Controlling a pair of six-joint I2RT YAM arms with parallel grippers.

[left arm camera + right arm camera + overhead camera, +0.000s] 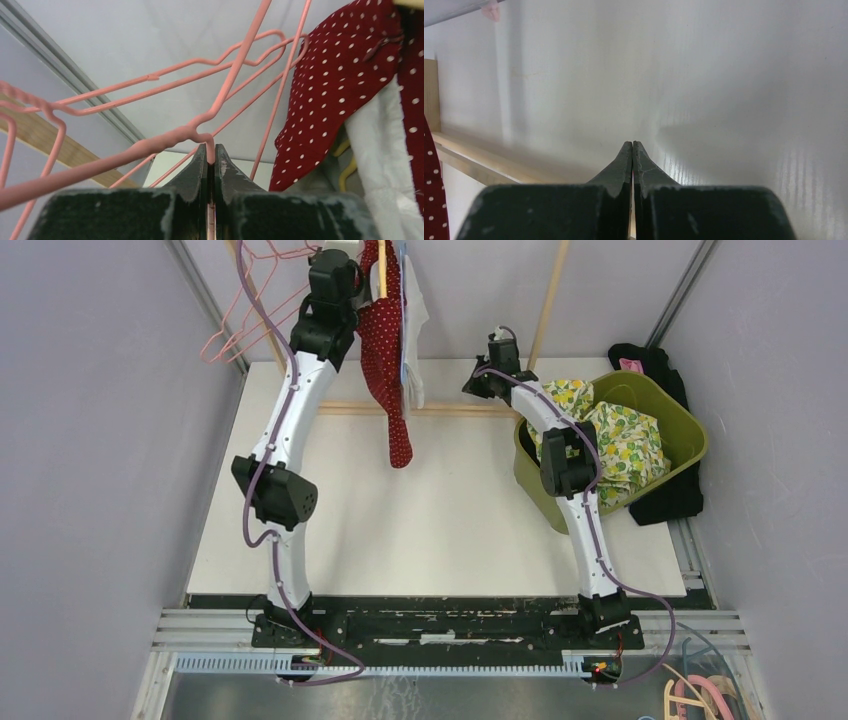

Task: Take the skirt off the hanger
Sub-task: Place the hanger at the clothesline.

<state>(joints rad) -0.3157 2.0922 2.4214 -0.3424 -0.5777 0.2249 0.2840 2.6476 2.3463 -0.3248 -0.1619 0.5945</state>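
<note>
The red skirt with white dots [388,360] hangs from the rack at the back and reaches down over the table; it fills the right of the left wrist view [340,85]. My left gripper [210,152] is raised beside its top [335,275] and is shut on the wire of a pink hanger [165,140]. Whether that hanger carries the skirt is hidden. Several more pink hangers [245,310] hang to its left. My right gripper [632,146] is shut and empty, held near the back wall, right of the skirt [478,383].
A white garment [415,320] hangs behind the skirt. A green basket [690,430] with lemon-print cloth stands at the right, black cloth [670,500] beside it. A wooden rack post [548,300] and rail [479,160] run along the back. Loose hangers [700,695] lie at front right.
</note>
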